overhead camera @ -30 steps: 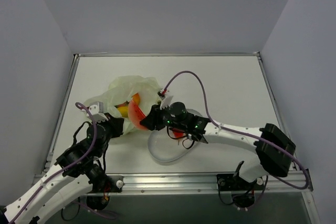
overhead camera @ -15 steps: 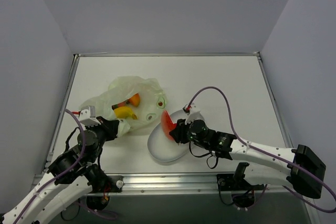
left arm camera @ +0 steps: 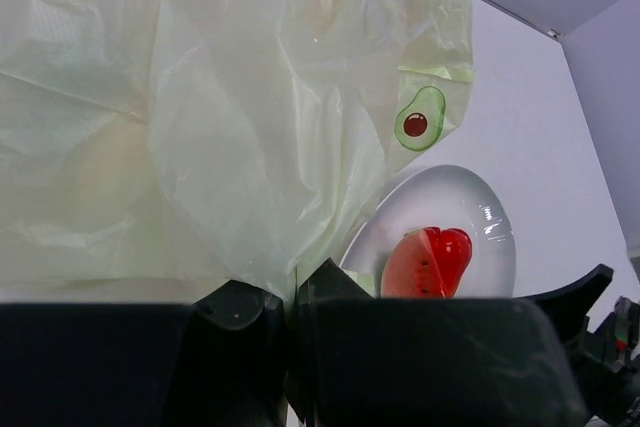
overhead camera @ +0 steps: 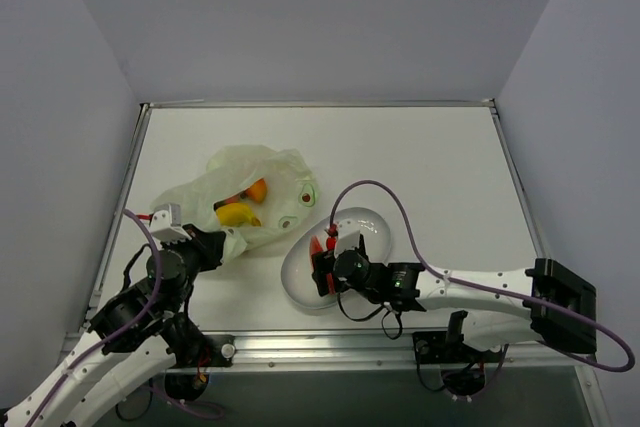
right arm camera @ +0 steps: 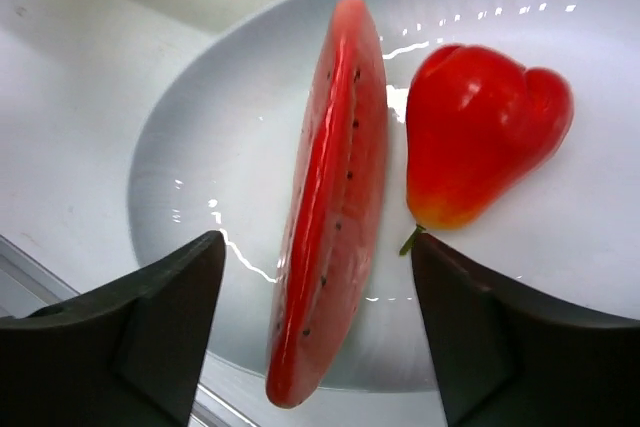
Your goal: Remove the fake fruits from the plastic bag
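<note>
Top: white counter (overhead camera: 440,167), grey walls; bag (overhead camera: 270,172) left-centre, banana (overhead camera: 237,214) + orange fruit (overhead camera: 257,190) inside. L claw (overhead camera: 213,245) at bag's near edge, R claw (overhead camera: 322,265) over plate (overhead camera: 372,225).
L wrist: claw pressed together, pinching bag.
R wrist: claw spread; red slice (right arm camera: 335,197) on plate between fingers, untouched; red fruit (right arm camera: 480,127) just beside.

Half-veiled fruit
Inside the plastic bag (overhead camera: 262,172), banana (overhead camera: 236,214) and orange fruit (overhead camera: 258,189) show only partly; a dark speck (overhead camera: 230,198) there is perhaps fruit.
</note>
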Controlling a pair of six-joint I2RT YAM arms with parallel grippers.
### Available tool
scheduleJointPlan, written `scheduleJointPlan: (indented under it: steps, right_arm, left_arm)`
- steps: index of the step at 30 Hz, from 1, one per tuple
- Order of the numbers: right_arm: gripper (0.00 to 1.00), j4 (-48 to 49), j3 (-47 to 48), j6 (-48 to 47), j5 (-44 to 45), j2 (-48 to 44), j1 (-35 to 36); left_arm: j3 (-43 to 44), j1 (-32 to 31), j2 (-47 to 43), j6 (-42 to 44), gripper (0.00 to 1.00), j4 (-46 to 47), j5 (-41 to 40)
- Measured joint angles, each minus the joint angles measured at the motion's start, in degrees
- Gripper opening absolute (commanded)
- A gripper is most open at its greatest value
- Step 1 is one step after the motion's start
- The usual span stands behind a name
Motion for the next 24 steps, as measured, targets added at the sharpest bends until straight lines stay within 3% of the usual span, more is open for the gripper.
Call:
scheduleJointPlan:
  steps: [3, 5, 6, 9, 12, 18, 24]
  right_arm:
    - [0.74, -1.64, 2.1, -1.07, 2.1, -2.16, 0.5]
    - [0.64, -2.49, 4.94, -2.21, 3.1, -3.85, 0.68]
    - [0.5, -2.75, 6.75, -2.84, 3.52, -4.09, 0.68]
    - [0.23, -1.79, 13.51, -5.92, 4.63, -1.92, 0.68]
    - [0.13, 3.69, 21.11, -8.96, 4.44, 6.21, -0.42]
    - [0.09, 12.74, 31.82, -12.0, -2.23, 28.59, -6.67]
    - [0.26, 16.35, 40.83, -13.38, -6.91, 43.89, -9.88]
  left_arm:
    - [0.0, 0.0, -0.57, 0.0, 0.02, -0.83, 0.15]
    - [0.0, 0.0, -1.51, -0.02, 0.03, -1.66, 0.13]
    - [0.0, 0.0, -1.99, -0.09, 0.02, -2.16, 0.13]
    - [0.0, 0.0, -2.91, -0.85, 0.02, -3.87, 0.13]
    - [0.0, 0.0, -2.99, -2.38, 0.02, -5.49, 0.31]
    - [0.87, 0.0, -4.0, -4.11, 0.03, -9.81, 0.42]
    - [8.39, 0.0, -2.67, -7.41, 0.02, -19.93, 0.28]
